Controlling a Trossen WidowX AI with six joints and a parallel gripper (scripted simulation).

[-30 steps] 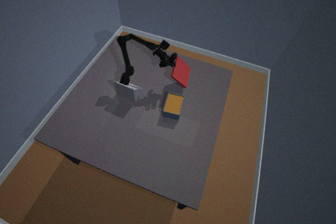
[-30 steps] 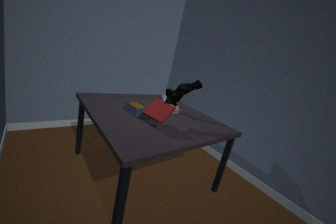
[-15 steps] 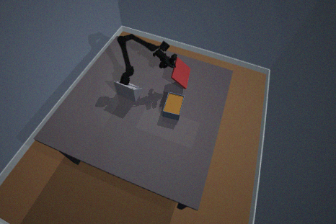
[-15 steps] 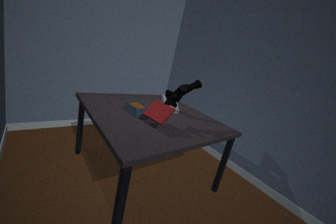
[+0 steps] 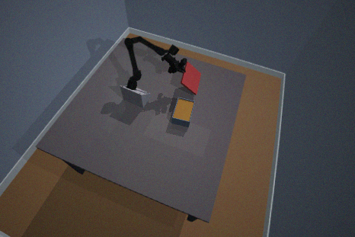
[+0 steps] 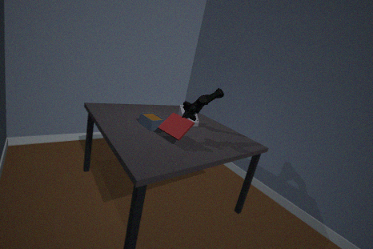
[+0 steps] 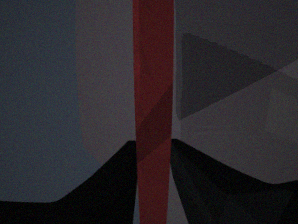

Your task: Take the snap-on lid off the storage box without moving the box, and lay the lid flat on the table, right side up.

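Observation:
The red lid (image 5: 191, 78) (image 6: 176, 126) (image 7: 154, 60) is off the box and steeply tilted, not flat. My gripper (image 5: 184, 70) (image 7: 152, 147) is shut on the lid at its edge; the wrist view shows the lid edge-on between the two dark fingers. In the exterior view the lid hides the fingertips. The lid's low edge is near the table; whether it touches is unclear. The blue-grey storage box (image 5: 180, 122) (image 6: 146, 122) stands upright and open on the table, with an orange interior (image 5: 183, 110) (image 6: 153, 117). The lid is beside the box, with a gap in the top view.
The grey table (image 5: 126, 161) (image 6: 148, 165) carries all of it. The pale base plate (image 5: 134, 97) (image 6: 195, 122) of the arm stands left of the box in the top view. The arm (image 5: 148, 46) reaches over the table's back part. The table's back edge lies beyond the lid.

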